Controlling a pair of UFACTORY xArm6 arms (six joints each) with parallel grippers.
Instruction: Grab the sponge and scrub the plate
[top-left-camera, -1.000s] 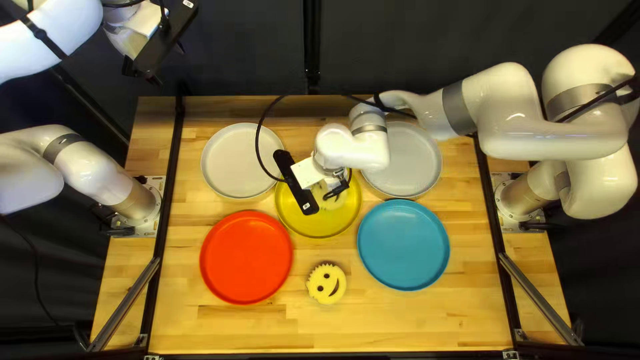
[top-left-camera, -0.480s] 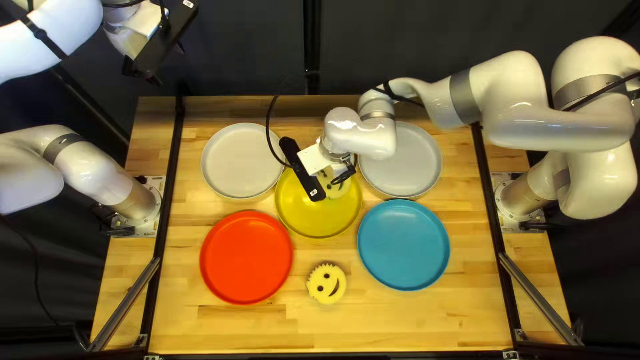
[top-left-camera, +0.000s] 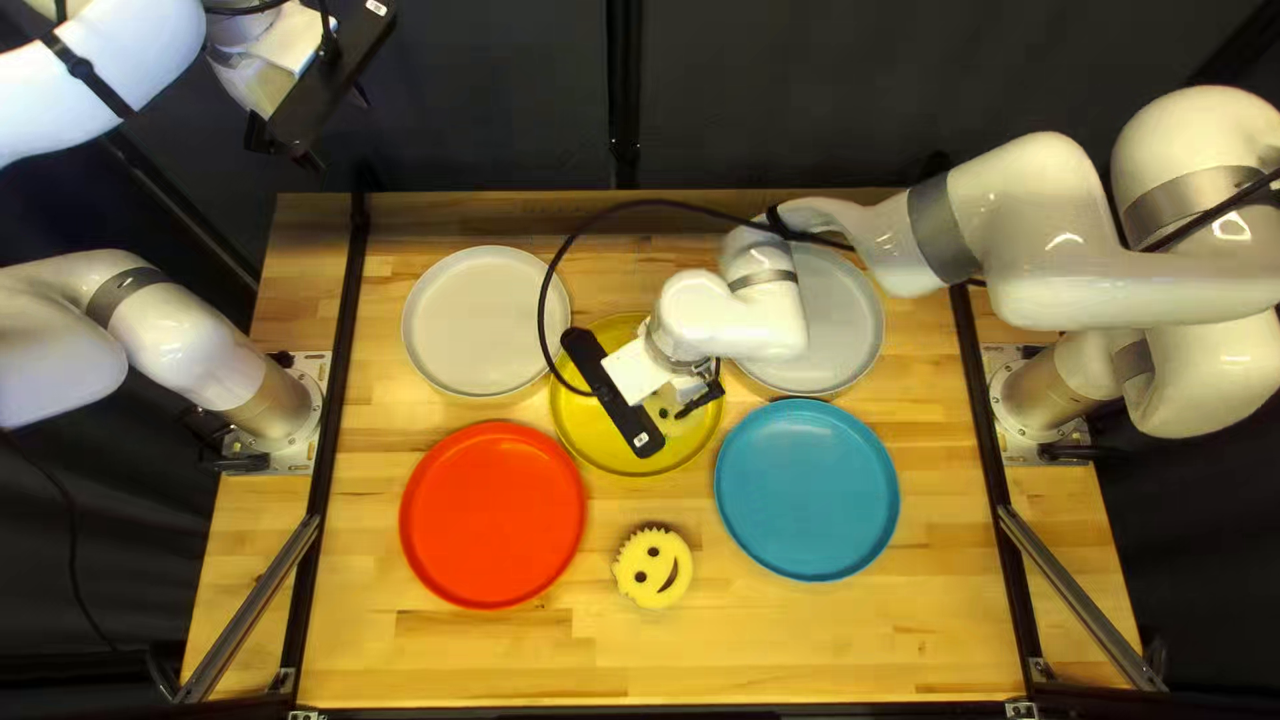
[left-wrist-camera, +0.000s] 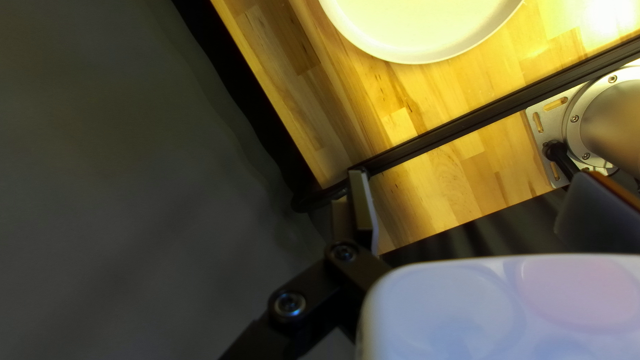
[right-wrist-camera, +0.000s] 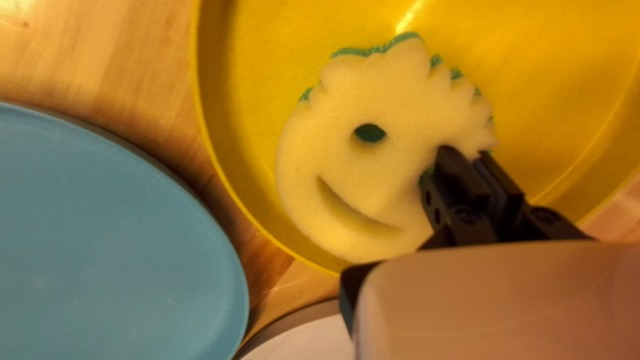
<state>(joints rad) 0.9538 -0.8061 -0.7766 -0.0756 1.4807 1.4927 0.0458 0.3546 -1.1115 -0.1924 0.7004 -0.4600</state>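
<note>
Desk (top-left-camera: 800,654) is set with five plates: red plate (top-left-camera: 494,514) and blue plate (top-left-camera: 808,491) apart, yellow plate (top-left-camera: 590,430) between and farther back, grey plate (top-left-camera: 480,320) and second grey plate (top-left-camera: 843,320) behind.
Sponge (right-wrist-camera: 327,147), smiley face, is held inside yellow plate's rim; contact can't be told. Spare smiley sponge (top-left-camera: 654,571) is left on desk, nearest edge.
Left gripper (top-left-camera: 339,130): fingers spread wide, nothing held. Right gripper (top-left-camera: 690,399): fingers nearly together, sponge's edge pinched, one finger through an eye hole.
</note>
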